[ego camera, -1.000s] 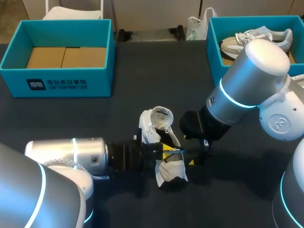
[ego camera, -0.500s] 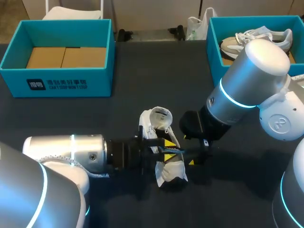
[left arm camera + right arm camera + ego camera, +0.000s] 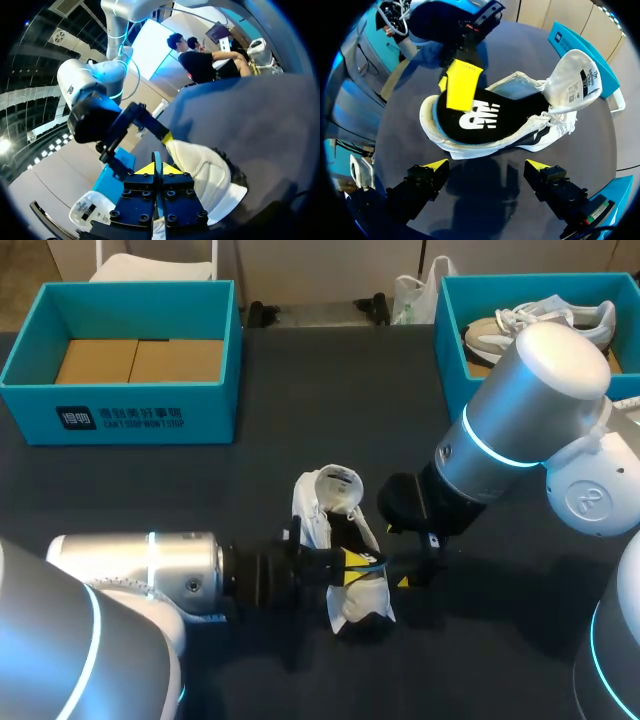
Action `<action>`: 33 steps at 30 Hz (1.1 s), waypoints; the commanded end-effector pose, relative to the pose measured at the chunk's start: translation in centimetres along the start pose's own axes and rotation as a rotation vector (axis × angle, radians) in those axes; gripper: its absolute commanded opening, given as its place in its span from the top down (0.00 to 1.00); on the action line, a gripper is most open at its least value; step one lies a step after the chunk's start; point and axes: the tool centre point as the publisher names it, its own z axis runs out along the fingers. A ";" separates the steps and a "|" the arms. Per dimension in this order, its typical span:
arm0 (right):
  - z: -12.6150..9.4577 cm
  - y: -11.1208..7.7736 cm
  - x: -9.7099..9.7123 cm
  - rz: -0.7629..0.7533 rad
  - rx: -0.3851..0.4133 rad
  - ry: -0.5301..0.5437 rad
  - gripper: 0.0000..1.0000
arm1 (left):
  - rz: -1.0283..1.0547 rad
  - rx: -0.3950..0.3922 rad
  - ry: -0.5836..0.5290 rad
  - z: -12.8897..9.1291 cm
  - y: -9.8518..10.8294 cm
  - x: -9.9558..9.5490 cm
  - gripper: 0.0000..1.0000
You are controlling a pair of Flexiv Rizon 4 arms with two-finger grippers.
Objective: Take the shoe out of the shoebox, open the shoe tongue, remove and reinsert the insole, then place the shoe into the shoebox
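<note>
A white shoe (image 3: 318,525) lies in the middle of the dark table, its tongue (image 3: 575,80) folded back over the toe. The black insole (image 3: 505,117) shows inside it. My left gripper (image 3: 355,562) comes in from the side at the heel end. Its yellow tips (image 3: 461,87) are pressed together on the insole's thin edge, which stands between them in the left wrist view (image 3: 157,167). My right gripper (image 3: 486,166) stands wide open beside the shoe, on the opposite side from the left one, touching nothing. The right arm (image 3: 520,430) hangs above it.
A teal shoebox (image 3: 150,415) holding only cardboard stands at the back left. A second teal box (image 3: 450,350) at the back right holds another pale shoe (image 3: 540,325). Bare dark tabletop (image 3: 300,390) lies between the boxes and the shoe.
The left gripper's fingers parted a little half a second ago and are pressed together again at the shoe's heel. The right arm and the shoe have not moved.
</note>
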 end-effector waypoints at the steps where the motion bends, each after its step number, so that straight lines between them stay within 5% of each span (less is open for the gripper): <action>1: 0.1 0.1 0.1 0.000 0.002 -0.003 0.00 | -0.007 -0.037 0.007 1.1 1.2 -0.1 1.00; 12: 0.1 0.1 0.1 0.000 0.002 -0.003 0.00 | -0.060 -0.063 0.034 -0.1 1.9 -0.2 1.00; 14: 0.1 0.1 0.1 0.000 0.002 -0.003 0.00 | -0.062 -0.060 0.048 -0.6 1.4 -0.3 0.80; 17: 0.1 0.1 0.1 0.000 0.002 -0.003 0.00 | -0.074 -0.050 0.063 -1.1 0.8 -0.4 0.72; 33: 0.1 0.1 0.1 0.000 0.002 -0.003 0.00 | -0.060 -0.069 0.208 -1.9 -0.3 -0.5 0.76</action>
